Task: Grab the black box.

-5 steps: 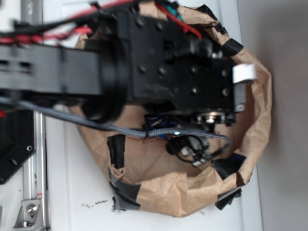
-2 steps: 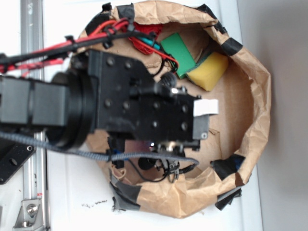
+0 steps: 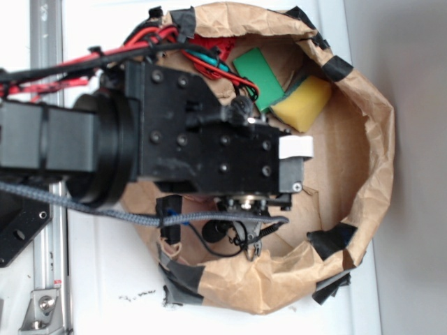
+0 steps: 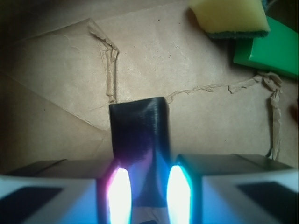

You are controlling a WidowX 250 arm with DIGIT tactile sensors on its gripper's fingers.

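In the wrist view the black box (image 4: 139, 128), a small glossy dark block, lies flat below my two lit fingers on the brown paper. My gripper (image 4: 149, 186) is not closed onto its two sides, and the glowing pads (image 4: 119, 193) are above it. Seen from the exterior, the black wrist and gripper body (image 3: 209, 146) hang over the middle of the paper nest and hide the box.
The crumpled brown paper wall (image 3: 377, 160) with black tape patches (image 3: 328, 241) rings the area. A green block (image 3: 258, 77) (image 4: 268, 46) and a yellow sponge (image 3: 304, 103) (image 4: 231, 16) lie at the far side. Cables (image 3: 230, 241) dangle under the wrist.
The arm has swung left and lower in the picture, uncovering the green block and yellow sponge. Over the last half second it only shifted slightly.
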